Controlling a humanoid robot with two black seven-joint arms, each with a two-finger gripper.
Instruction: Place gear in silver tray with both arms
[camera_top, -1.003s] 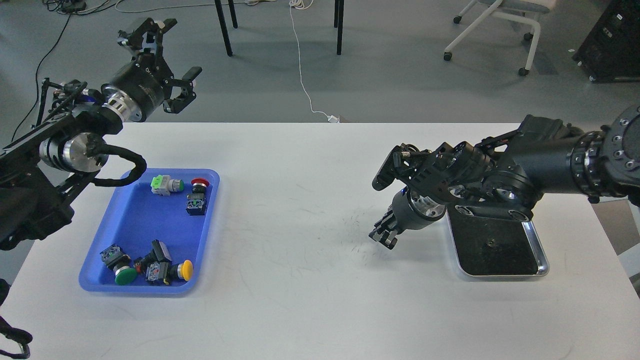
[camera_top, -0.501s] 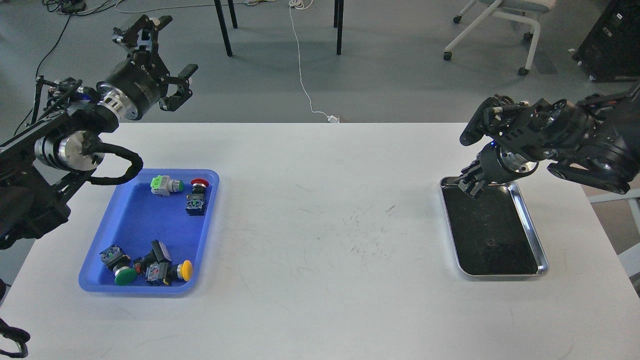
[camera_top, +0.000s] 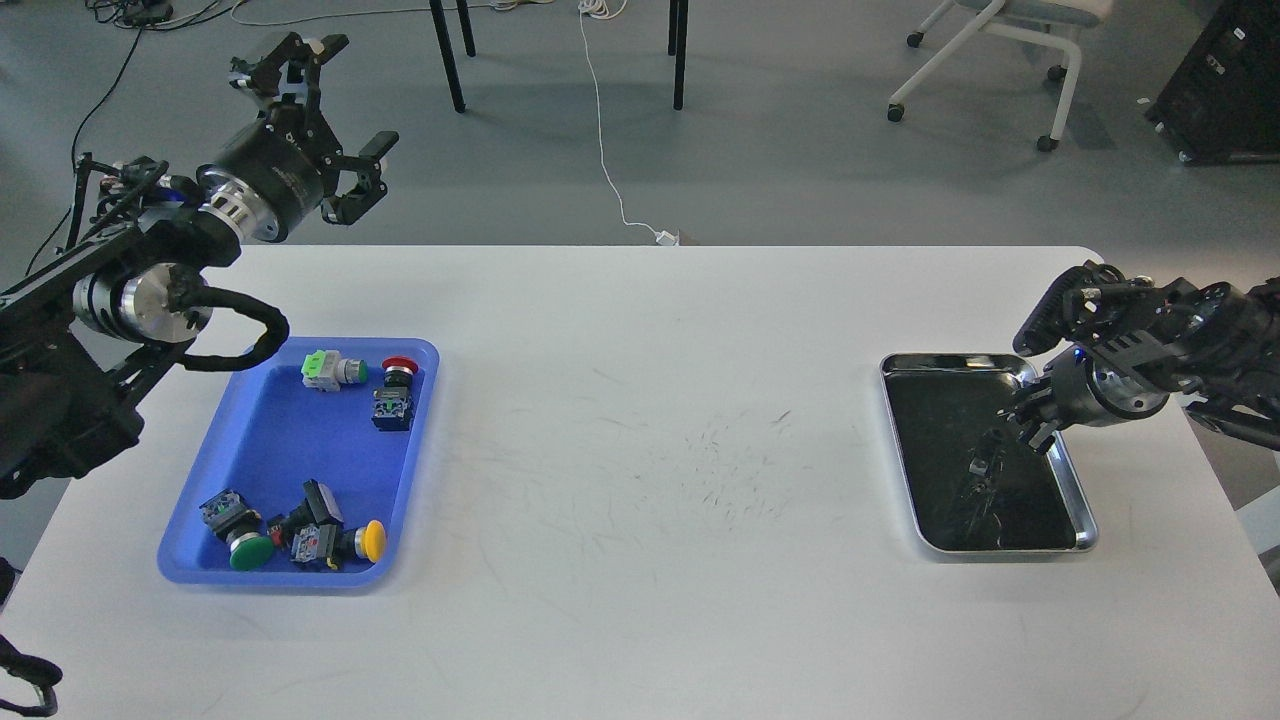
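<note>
Silver tray (camera_top: 1068, 482) on table's right side, bottom bare (only dark reflections visible), no gear placed yet; right gripper (camera_top: 1030, 425) over its right rim, grip state unclear; left gripper (camera_top: 318, 130) spread wide, empty, far left; all placing remains.

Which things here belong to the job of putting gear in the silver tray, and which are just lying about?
Belong to the job:
silver tray
blue tray with the push-button parts
left claw
right claw

Just lying about:
white cable on the floor
office chair
table legs
</note>
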